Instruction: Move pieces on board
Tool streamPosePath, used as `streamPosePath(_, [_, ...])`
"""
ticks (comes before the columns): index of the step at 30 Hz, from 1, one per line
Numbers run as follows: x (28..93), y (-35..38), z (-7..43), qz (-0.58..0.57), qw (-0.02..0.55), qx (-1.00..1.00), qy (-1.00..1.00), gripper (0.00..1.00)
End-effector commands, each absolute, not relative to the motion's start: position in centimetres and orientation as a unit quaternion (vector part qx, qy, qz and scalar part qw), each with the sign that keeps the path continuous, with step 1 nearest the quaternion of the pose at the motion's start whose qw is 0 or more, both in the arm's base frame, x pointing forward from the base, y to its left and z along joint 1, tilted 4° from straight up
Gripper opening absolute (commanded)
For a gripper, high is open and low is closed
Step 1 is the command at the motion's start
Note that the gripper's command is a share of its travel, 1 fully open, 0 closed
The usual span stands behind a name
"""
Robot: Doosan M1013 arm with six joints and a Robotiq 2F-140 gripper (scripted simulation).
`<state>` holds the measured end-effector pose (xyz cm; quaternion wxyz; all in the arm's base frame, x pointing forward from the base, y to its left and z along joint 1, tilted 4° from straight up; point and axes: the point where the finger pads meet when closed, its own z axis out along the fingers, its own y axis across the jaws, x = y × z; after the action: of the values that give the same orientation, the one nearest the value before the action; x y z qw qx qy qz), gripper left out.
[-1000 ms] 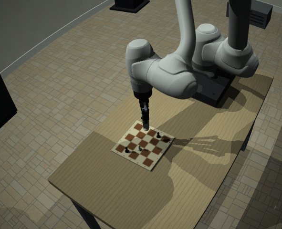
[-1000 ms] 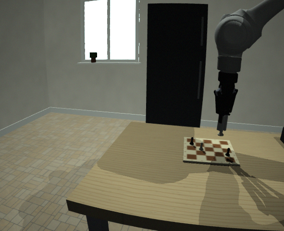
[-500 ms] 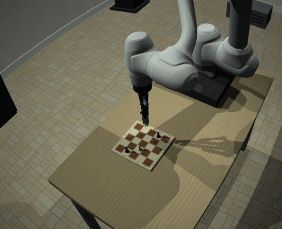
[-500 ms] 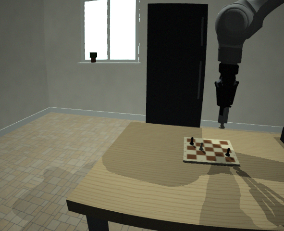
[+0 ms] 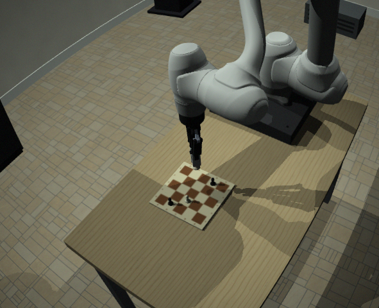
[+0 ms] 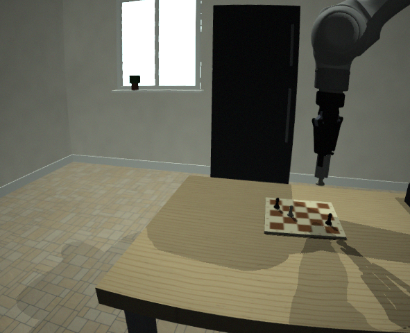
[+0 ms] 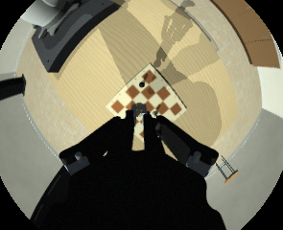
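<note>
A small chessboard [image 5: 192, 194] lies on the wooden table; it also shows in the exterior view [image 6: 303, 218] and the wrist view [image 7: 148, 98]. Three pieces stand upright on it: a black piece [image 5: 212, 181] near the far right side, a black piece [image 5: 170, 201] near the left edge, and a grey piece [image 5: 188, 199] beside that one. My gripper [image 5: 195, 164] hangs well above the board's middle, pointing straight down. It is shut on a small pale chess piece [image 6: 319, 182], held clear of the board. The square labels are too small to read.
The robot's dark base [image 5: 282, 122] stands on the table behind the board. A tall black cabinet [image 6: 254, 93] stands beyond the table's far edge. The arm's large shadow falls across the table to the right of the board.
</note>
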<state>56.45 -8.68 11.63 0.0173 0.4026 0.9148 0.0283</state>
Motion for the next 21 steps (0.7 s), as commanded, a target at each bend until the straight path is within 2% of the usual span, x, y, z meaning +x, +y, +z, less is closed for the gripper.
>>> streamPosePath(1, [56.5,-8.5,11.7,0.029,0.019,0.356,0.934,0.0])
streamPosePath(17, [56.7,-6.8,11.8,0.012,0.028,-0.023,0.999,0.0])
streamPosePath(19, [56.7,-6.8,11.8,0.012,0.028,-0.023,0.999,0.0])
streamPosePath(21, [56.8,-6.5,11.8,0.007,0.029,-0.116,0.993,0.0])
